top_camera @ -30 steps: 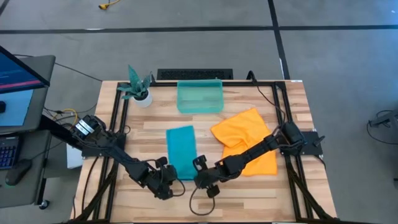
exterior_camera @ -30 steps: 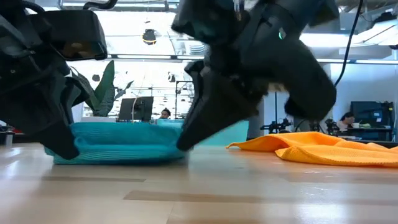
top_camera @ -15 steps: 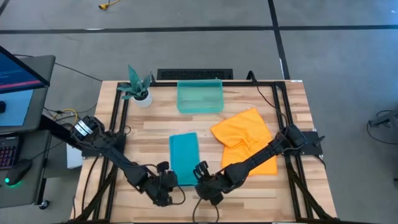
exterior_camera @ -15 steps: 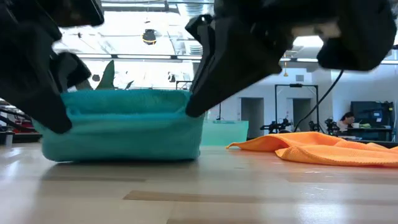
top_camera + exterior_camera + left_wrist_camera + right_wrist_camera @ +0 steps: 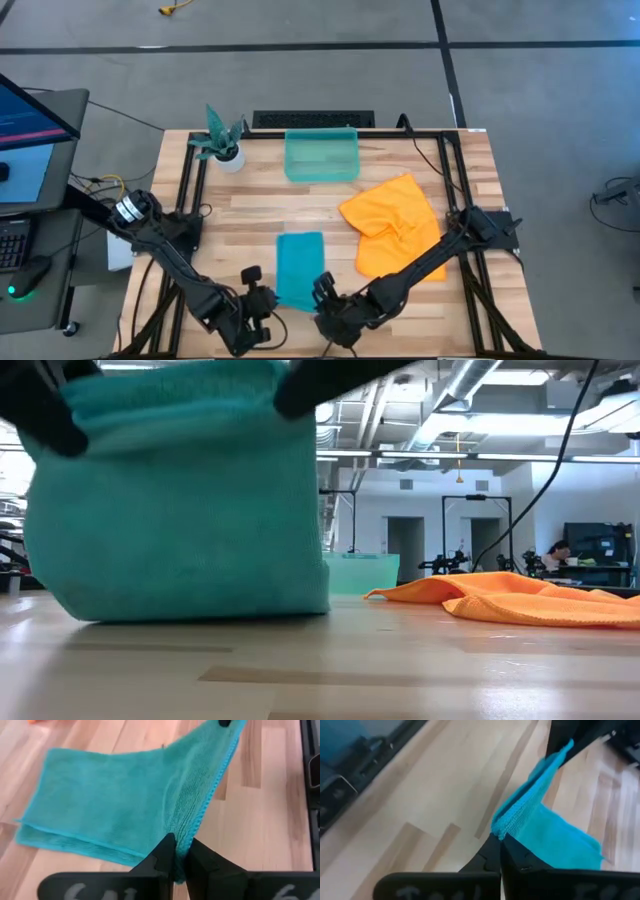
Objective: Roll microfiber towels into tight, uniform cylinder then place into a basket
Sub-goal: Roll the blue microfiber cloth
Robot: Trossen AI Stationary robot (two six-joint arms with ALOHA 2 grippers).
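Both arms are down at the near edge of the table, sharing the teal towel [image 5: 299, 268]. The left gripper [image 5: 258, 303] is pinched tight on one near corner, and its wrist view shows the folded hem squeezed between the two fingers [image 5: 165, 855]. The right gripper [image 5: 326, 295] is clamped just as tight on the other near corner. Held this way, the near edge hangs taut between the two pinches, lifted clear of the wood, while the far end of the cloth rests on the table. In the low view it stands as a curtain with its lower fold on the boards. That looks like a stretch to square the folded strip before any rolling starts; two matched corner grips keep the edge straight, which a tight cylinder would need.

The orange towel [image 5: 394, 226] lies crumpled and untouched to the right, near the right arm's forearm. The teal bin [image 5: 321, 156] waits at the far side, with the potted plant [image 5: 220, 140] near its left. Nothing is rolled yet.
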